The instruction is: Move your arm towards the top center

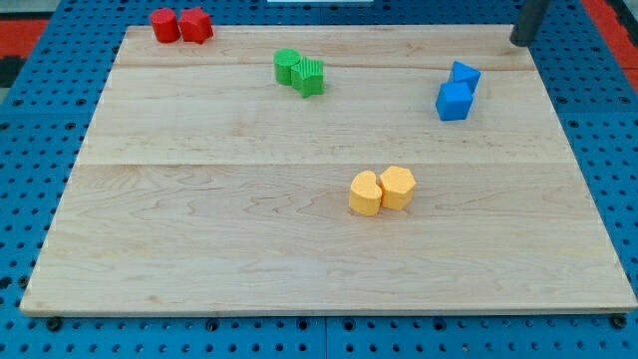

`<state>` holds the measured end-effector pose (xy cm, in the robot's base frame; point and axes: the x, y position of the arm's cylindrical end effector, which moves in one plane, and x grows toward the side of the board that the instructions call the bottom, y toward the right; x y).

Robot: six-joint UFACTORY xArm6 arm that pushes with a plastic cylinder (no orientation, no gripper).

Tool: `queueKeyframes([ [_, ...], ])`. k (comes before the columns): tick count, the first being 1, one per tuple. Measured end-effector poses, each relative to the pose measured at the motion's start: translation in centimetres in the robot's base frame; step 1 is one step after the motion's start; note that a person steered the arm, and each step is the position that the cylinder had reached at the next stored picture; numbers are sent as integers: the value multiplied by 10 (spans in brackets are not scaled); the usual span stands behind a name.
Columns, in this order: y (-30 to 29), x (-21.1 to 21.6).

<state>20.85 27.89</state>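
The pale wooden board (pixel 299 229) fills most of the view, lying on a blue pegboard surface (pixel 40 110). The dark rod's lower end, my tip (pixel 518 42), is moving at the board's top right corner, well apart from every block; it carries no gripper, so nothing is grasped. Nearest it, two blue blocks (pixel 457 92) touch. Two yellow blocks (pixel 382 189) touch below centre, a smooth green cylinder and a green star block touch near top centre, and two red blocks (pixel 181 25) touch at top left

Bright even light, soft short shadows under blocks, faint sheen on the desk (pixel 249 229), mild blur throughout, rod at top right softest
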Motion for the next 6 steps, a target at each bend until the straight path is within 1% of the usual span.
queueKeyframes([
  [1, -12, -17],
  [2, -32, -17],
  [3, -123, -13],
  [4, -197, -7],
  [5, -288, 7],
  [6, -371, 49],
])
